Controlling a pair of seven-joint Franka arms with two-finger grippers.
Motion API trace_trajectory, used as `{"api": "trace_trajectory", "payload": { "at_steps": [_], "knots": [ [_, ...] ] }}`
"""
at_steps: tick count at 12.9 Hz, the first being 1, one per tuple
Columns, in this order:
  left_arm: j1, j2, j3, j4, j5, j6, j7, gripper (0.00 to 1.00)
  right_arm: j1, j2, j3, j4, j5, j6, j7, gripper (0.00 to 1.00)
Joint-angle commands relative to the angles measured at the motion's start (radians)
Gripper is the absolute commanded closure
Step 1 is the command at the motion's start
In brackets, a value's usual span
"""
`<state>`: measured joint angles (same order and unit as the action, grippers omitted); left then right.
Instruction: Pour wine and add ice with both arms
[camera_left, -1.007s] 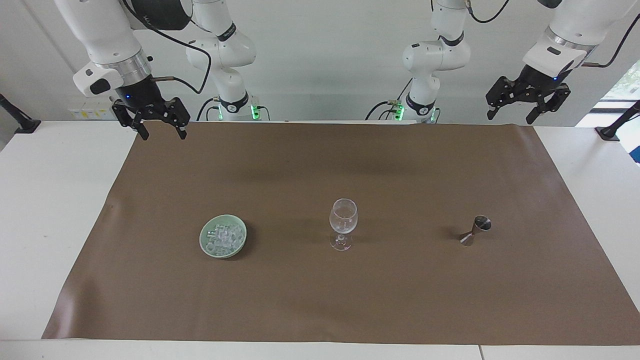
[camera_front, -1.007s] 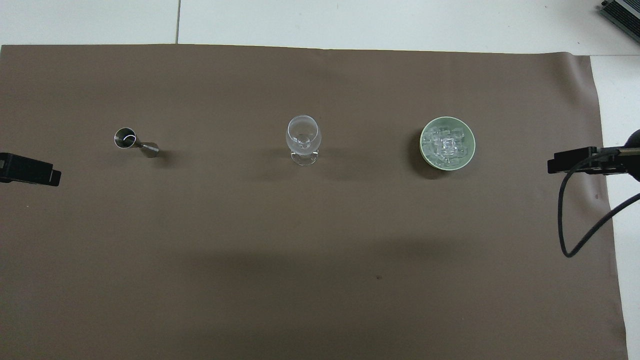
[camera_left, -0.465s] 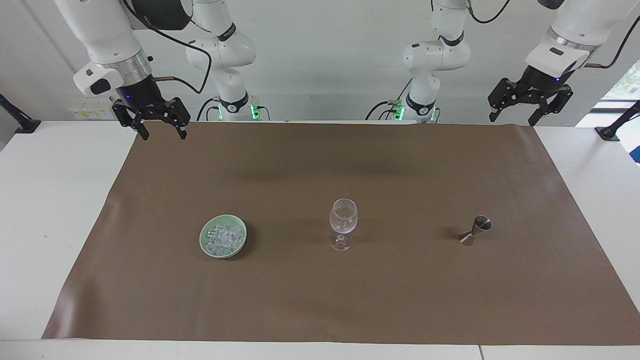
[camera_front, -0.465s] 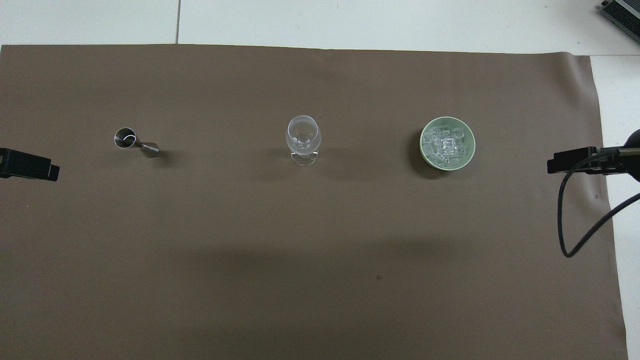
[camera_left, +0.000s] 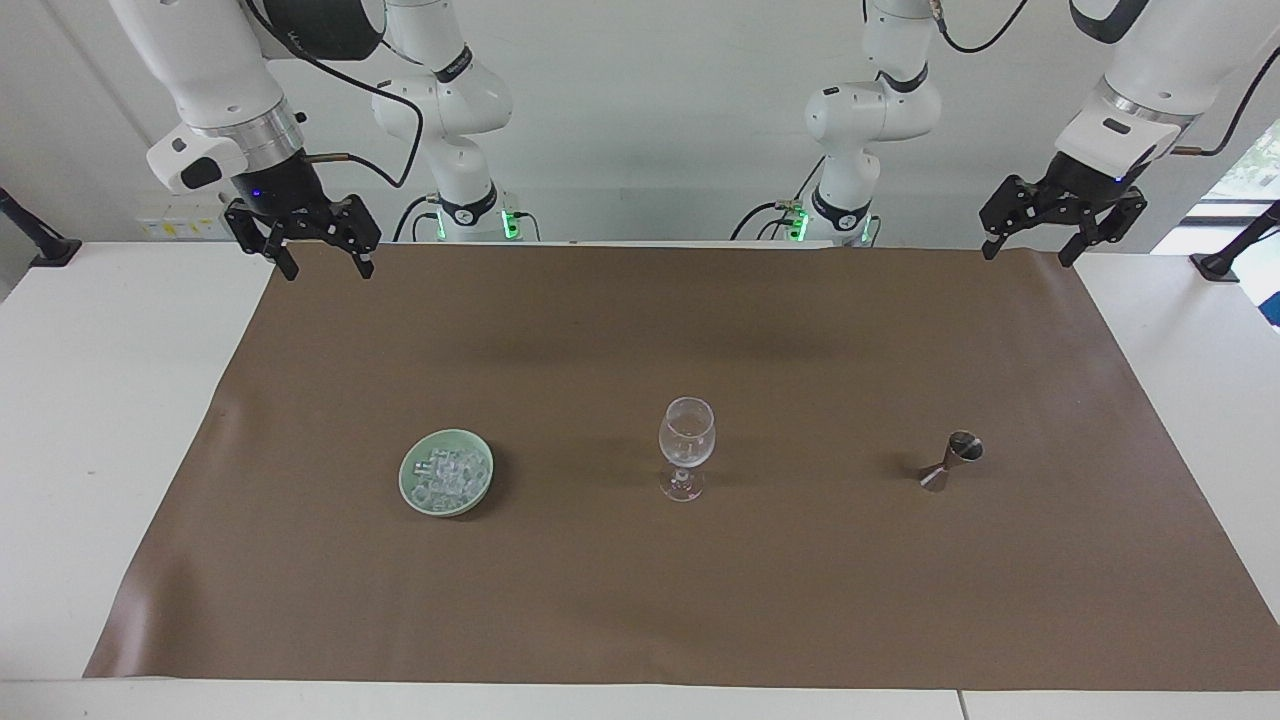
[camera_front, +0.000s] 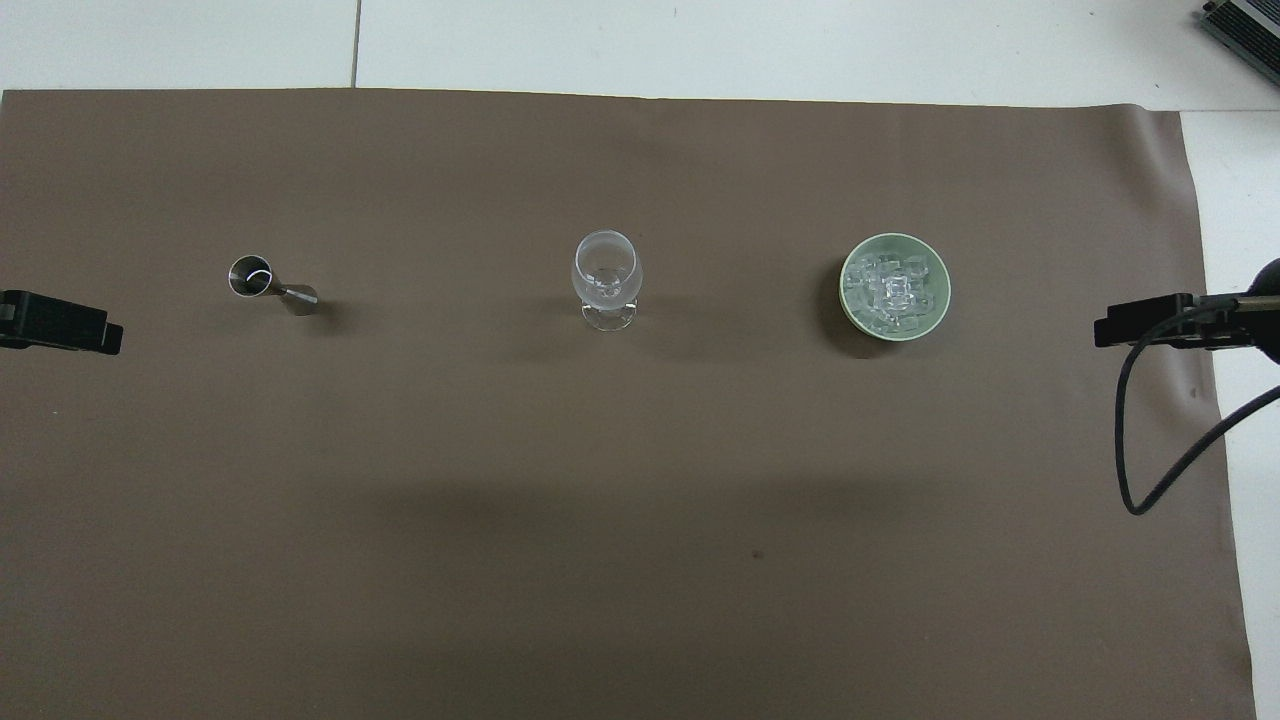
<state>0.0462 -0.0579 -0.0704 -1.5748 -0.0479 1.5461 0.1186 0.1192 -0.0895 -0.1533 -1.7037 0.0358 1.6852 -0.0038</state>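
A clear wine glass (camera_left: 686, 440) (camera_front: 606, 270) stands upright mid-mat. Toward the right arm's end sits a pale green dish (camera_left: 412, 487) (camera_front: 846, 300) piled with the ice (camera_left: 450, 474) (camera_front: 895, 290). A small metal jigger (camera_left: 950, 462) (camera_front: 270, 285) stands upright toward the left arm's end. Wine is out of view. My right gripper (camera_left: 328, 270) hangs open and empty over the mat's side closest to its base. High over the mat's other side, my left gripper (camera_left: 1026, 255) is also open, holding nothing. Both are well away from the objects.
A brown mat (camera_left: 640, 330) covers most of the white table (camera_left: 110, 400). A black cable (camera_front: 1150, 440) loops down from the right wrist. Black clamp posts (camera_left: 1225, 262) stand at the table's robot-side corners.
My left gripper has dropped slightly and turned a little over its side of the mat. The right arm and all objects have stayed still.
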Motion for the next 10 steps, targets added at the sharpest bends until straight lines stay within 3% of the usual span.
{"api": "trace_trajectory", "payload": {
  "at_steps": [1,6,10],
  "knots": [
    [0.006,-0.007,0.020,-0.042,-0.004,0.048,-0.010,0.00,-0.012,0.005,0.006,0.007,0.012,-0.009,-0.018,0.00],
    [0.007,0.015,0.046,-0.094,-0.004,0.116,-0.063,0.00,-0.012,0.005,0.006,0.007,0.012,-0.009,-0.018,0.00],
    [0.009,0.076,0.081,-0.102,-0.026,0.164,-0.153,0.00,-0.012,0.005,0.006,0.007,0.012,-0.009,-0.018,0.00]
  ]
}}
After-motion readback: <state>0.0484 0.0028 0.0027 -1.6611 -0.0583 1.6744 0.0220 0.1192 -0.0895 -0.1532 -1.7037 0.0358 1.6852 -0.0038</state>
